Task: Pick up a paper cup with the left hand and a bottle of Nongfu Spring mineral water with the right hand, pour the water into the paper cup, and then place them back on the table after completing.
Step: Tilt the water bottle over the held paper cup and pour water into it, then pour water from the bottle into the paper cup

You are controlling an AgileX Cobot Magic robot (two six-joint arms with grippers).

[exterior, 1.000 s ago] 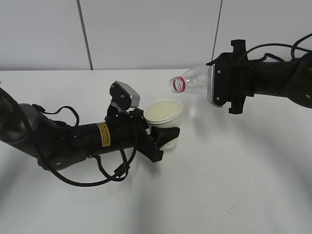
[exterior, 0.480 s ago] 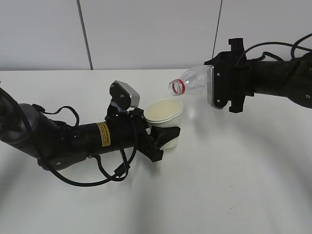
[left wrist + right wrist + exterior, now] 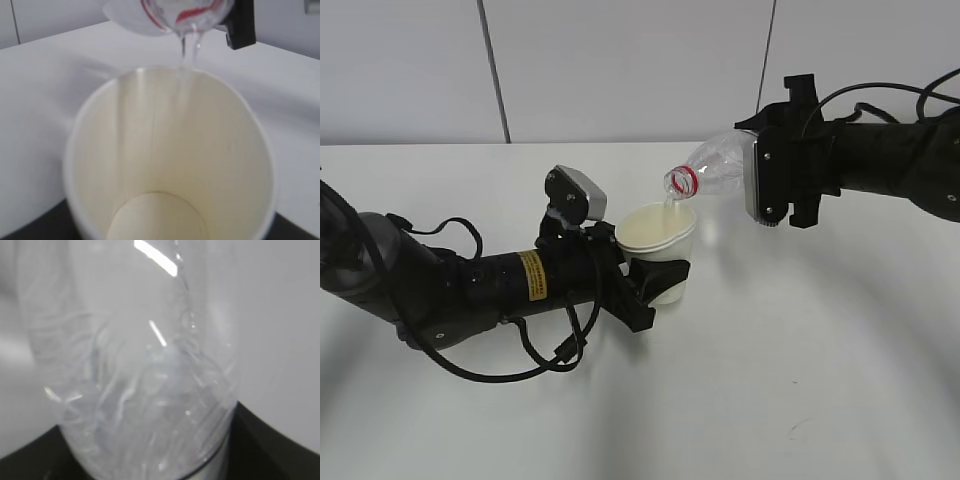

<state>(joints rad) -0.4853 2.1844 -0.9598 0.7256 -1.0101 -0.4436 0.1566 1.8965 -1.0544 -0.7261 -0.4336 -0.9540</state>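
Observation:
My left hand point(image 3: 655, 280), with the yellow sticker, is shut on a white paper cup point(image 3: 657, 240) and holds it just above the table point(image 3: 800, 380). The cup fills the left wrist view point(image 3: 170, 165). My right hand point(image 3: 760, 180) is shut on a clear bottle point(image 3: 715, 168) with a red neck ring, tilted mouth-down to the left over the cup's rim. A thin stream of clear water point(image 3: 187, 47) runs from the bottle's mouth point(image 3: 175, 12) into the cup. The bottle's clear body fills the right wrist view point(image 3: 145, 390).
A grey panelled wall point(image 3: 620, 70) stands behind the table's far edge. Loose black cables point(image 3: 550, 350) hang from my left arm onto the tabletop. The white table stretches to the front and right of both arms.
My right hand has tipped the bottle further, its mouth lower and closer over the cup, and water now runs out. The left hand and cup have not moved.

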